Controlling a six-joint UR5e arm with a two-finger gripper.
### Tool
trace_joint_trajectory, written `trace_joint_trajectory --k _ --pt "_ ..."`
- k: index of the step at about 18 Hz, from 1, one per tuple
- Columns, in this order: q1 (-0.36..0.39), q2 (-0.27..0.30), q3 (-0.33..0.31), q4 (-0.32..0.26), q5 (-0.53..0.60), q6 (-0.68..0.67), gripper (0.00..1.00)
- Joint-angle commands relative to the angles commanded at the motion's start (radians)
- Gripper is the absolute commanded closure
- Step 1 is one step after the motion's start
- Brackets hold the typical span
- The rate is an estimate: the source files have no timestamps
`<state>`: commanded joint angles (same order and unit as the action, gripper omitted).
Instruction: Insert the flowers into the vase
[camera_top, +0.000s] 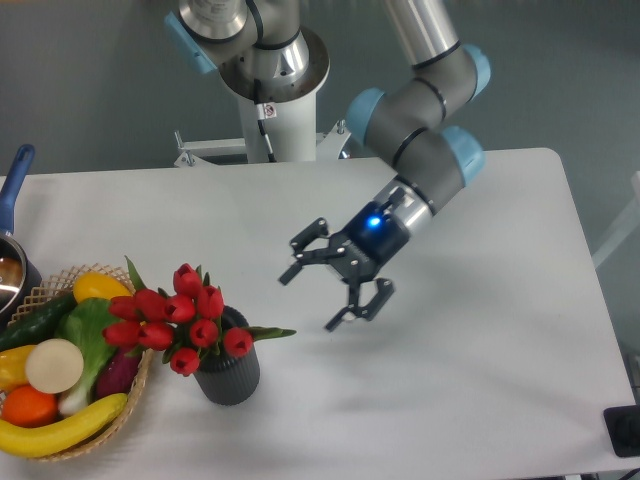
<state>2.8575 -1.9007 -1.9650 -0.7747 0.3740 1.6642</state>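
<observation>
Landmark for all positions: the vase (229, 375), a short dark ribbed cylinder standing upright on the bench (480, 400).

To the left of the vase, a wicker basket (137, 392) holds vegetables and a banana; its rim sits just beside the vase wall. Farther left and behind, at the picture's edge, part of a metal pot (10, 275) with a blue handle is visible.

At the vase itself, the flowers (175, 318), a tight bunch of red tulip buds with green leaves, have their stems down inside the mouth. The bunch does not stand straight: the heads lean up and to the left of the vase, overhanging the basket rim, so the long axis of the bunch runs tilted from the mouth toward the upper left. One leaf points out to the right of the vase.

To the right of the vase and behind it, well apart, the end effector (338, 290) hangs above bare bench. Its fingers are spread wide and nothing is between them. The wrist slopes down from the upper right, so the finger opening faces down and to the left, toward the vase.

Judgement: insertion appears complete, with the flowers resting in the vase unsupported. The governing relation is that the flowers lie down and to the left of the end effector, along its pointing direction. Any further approach would follow that line, and contact risks tipping the leaning bunch.
</observation>
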Motion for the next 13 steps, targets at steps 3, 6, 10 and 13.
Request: trace_joint_trajectory --k 3,6,10,13 --pt "0.084 0.046 -0.005 0.0 0.13 0.031 0.0" --pt "0.143 0.118 0.009 -0.005 0.299 0.057 0.0" --pt "0.158 0.214 0.034 -0.023 0.575 0.068 0.0" --pt "0.181 0.316 0.06 -0.157 0.744 0.144 0.0"
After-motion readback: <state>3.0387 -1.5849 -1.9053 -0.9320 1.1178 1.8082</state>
